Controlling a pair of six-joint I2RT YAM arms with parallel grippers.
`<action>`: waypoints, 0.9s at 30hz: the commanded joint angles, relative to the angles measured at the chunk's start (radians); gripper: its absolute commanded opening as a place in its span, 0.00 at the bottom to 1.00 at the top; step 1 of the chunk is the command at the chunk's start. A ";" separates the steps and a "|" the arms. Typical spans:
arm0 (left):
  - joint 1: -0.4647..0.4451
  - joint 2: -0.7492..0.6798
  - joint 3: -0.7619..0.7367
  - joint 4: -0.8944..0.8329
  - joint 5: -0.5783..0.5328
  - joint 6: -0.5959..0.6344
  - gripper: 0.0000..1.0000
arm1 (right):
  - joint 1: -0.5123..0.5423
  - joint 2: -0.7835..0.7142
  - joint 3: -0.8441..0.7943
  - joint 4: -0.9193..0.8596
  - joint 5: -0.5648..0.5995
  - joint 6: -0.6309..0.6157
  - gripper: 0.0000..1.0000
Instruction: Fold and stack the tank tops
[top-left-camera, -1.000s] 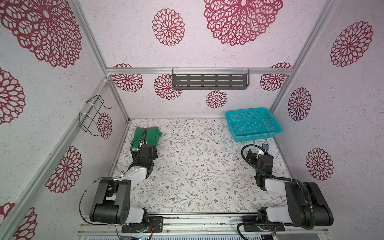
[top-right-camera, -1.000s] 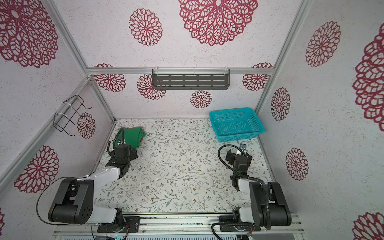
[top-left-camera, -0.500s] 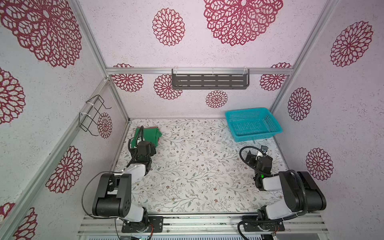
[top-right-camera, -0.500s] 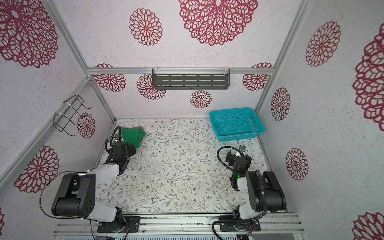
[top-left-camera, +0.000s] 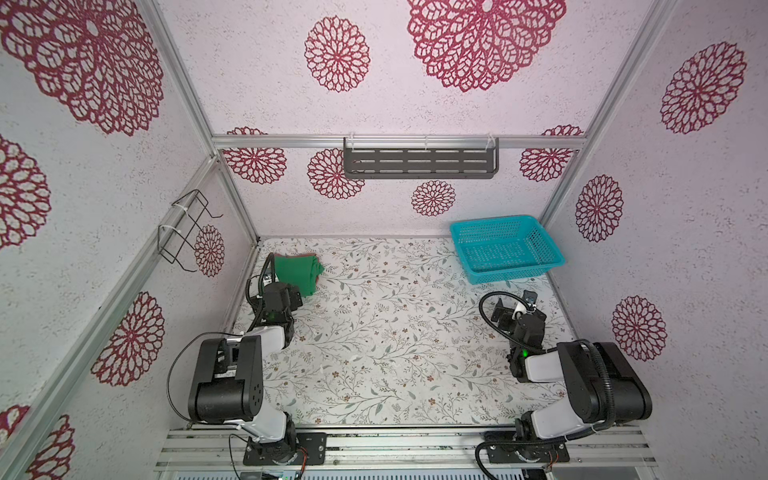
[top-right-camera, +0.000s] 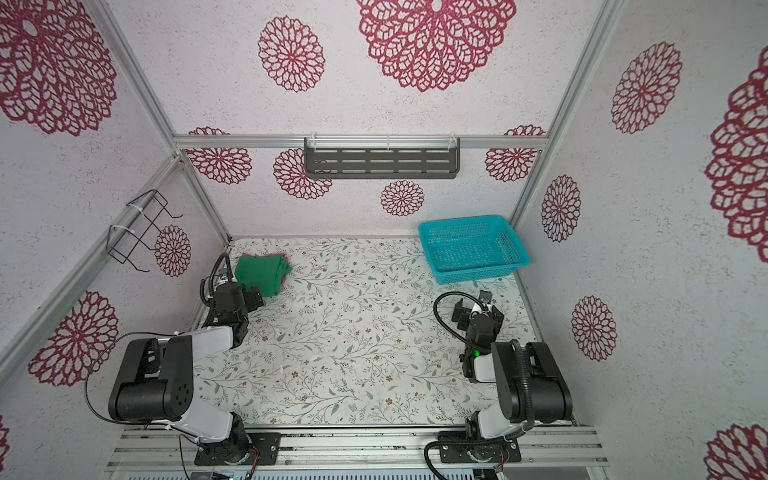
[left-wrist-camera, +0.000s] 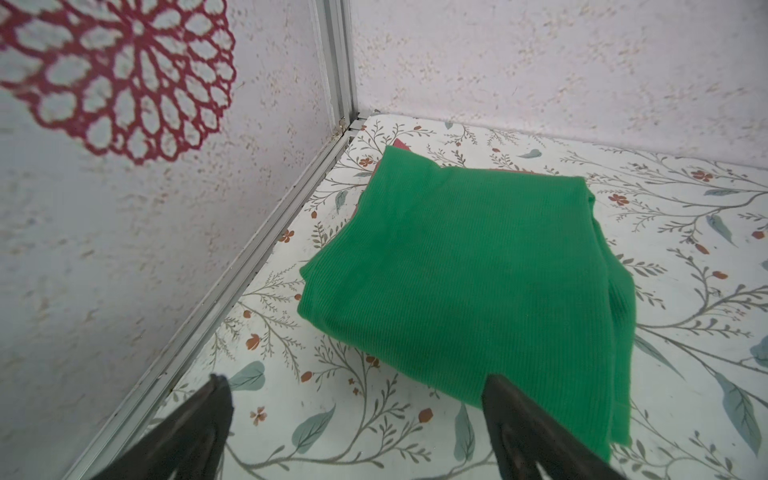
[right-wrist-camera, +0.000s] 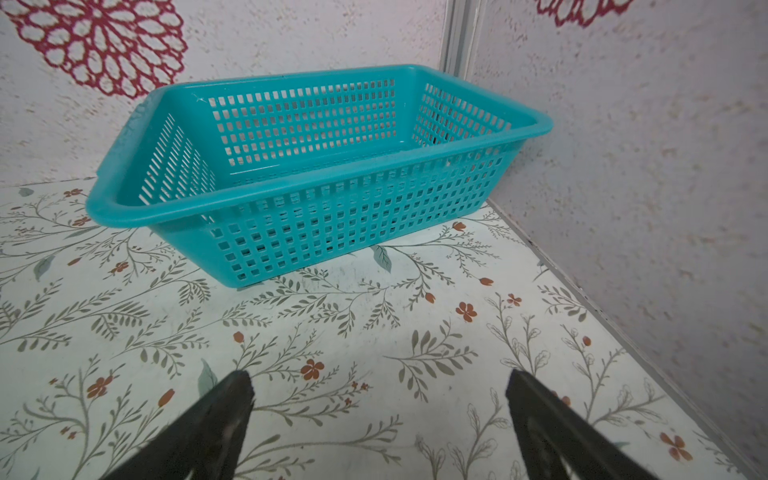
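Observation:
The green tank top (top-left-camera: 297, 272) (top-right-camera: 259, 272) lies folded in the table's back left corner. It fills much of the left wrist view (left-wrist-camera: 478, 282). Under it lies the pink-red tank top (left-wrist-camera: 400, 144), with only a thin edge showing. My left gripper (top-left-camera: 296, 297) (top-right-camera: 254, 297) (left-wrist-camera: 355, 380) stands open just in front of the stack, with bare table between its fingers. My right gripper (top-left-camera: 505, 309) (top-right-camera: 459, 311) (right-wrist-camera: 379, 374) is open over bare table, in front of the basket and apart from it.
A turquoise mesh basket (top-left-camera: 509, 275) (top-right-camera: 478, 276) (right-wrist-camera: 291, 195) with nothing in it stands at the back right corner. A grey slotted shelf (top-left-camera: 419, 162) hangs on the back wall and a wire rack (top-left-camera: 185, 228) on the left wall. Metal wall rails (left-wrist-camera: 266, 245) run close beside the stack.
The right gripper has barely moved. The left gripper has moved left off the green tank top, so more of it shows. Both grippers stay open.

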 joint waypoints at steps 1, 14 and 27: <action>-0.002 -0.029 -0.046 0.111 0.002 -0.002 0.97 | -0.004 0.006 -0.008 0.068 -0.018 -0.022 0.99; 0.023 -0.017 -0.177 0.350 0.030 -0.024 0.97 | -0.003 0.005 -0.005 0.063 -0.017 -0.027 0.99; 0.024 -0.012 -0.183 0.371 0.032 -0.024 0.97 | 0.001 0.012 0.006 0.049 -0.009 -0.029 0.99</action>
